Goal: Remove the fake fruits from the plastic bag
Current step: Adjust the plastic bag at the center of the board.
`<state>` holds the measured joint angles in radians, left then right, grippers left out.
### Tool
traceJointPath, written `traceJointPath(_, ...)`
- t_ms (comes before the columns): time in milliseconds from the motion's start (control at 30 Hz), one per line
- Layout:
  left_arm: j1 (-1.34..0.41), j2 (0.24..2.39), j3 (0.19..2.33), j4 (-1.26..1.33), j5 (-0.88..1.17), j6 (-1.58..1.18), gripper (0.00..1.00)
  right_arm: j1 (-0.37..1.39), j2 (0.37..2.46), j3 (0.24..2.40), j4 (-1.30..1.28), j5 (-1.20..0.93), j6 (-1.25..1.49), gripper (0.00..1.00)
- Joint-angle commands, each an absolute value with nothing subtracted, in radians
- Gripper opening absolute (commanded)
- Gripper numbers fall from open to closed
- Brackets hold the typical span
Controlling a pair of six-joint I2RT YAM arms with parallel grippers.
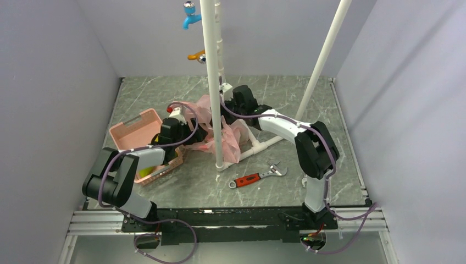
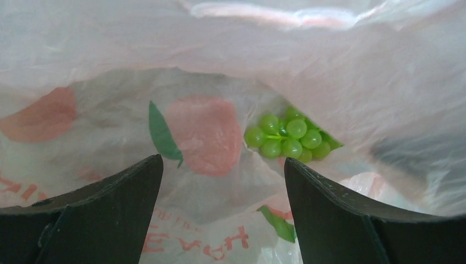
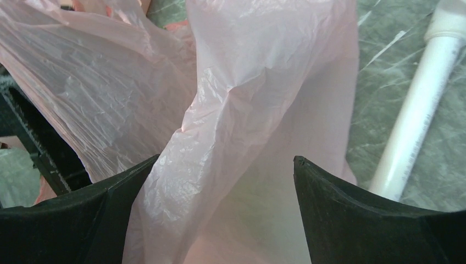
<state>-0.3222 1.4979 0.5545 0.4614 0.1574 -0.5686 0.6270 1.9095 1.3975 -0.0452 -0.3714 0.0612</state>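
- Top external view: the plastic bag (image 1: 233, 140) lies crumpled on the grey marbled table (image 1: 286, 93). I have both arms at it, the left from the bag's left side and the right from its far-right side.
- Left gripper (image 2: 222, 159): in the left wrist view it points into the bag's mouth with its fingers spread wide. It is released, and I see bag film and green grapes past the gap.
- Fake fruit: a bunch of green grapes (image 2: 288, 137) sits deep inside the bag, beyond the fingertips and toward the right-hand finger. Nothing touches it.
- The bag film around the grapes is translucent, printed with pink fruit shapes, green leaves and red lettering.
- Right gripper (image 3: 226, 158): in the right wrist view its fingers are also spread wide and released. A tall fold of the bag stands in the gap without being pinched. I can't tell if it brushes the pads.
- A pink slotted basket (image 1: 134, 129) sits just left of the bag. A yellow-green fruit (image 1: 145, 173) shows in its near end, half under my left arm, and I can't tell what kind it is.
- A white upright pipe (image 1: 211, 82) crosses in front of the bag in the top view.
- A lying white pipe (image 3: 417, 110) runs just right of the bag fold.
- A red-handled wrench (image 1: 257, 176) lies on the near side of the bag, apart from it.
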Motion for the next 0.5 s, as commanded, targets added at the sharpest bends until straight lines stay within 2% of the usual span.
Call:
traceJointPath(0,-0.317,1.519,0.613,0.473,0.218,-0.55,0.87,0.654,1.876,1.436,-0.007,-0.315,0.009,0.89)
traceJointPath(167,-0.312,1.502,0.605,0.48,0.19,-0.555,0.83,0.667,1.857,1.504,-0.152,-0.37,-0.103,0.92)
traceJointPath(333,-0.31,1.425,0.562,0.476,0.141,-0.538,0.83,0.702,1.804,1.511,-0.178,-0.27,-0.097,0.99)
traceJointPath(467,-0.311,1.409,0.544,0.484,0.16,-0.551,0.82,0.725,1.743,1.51,-0.169,-0.222,-0.052,1.0)
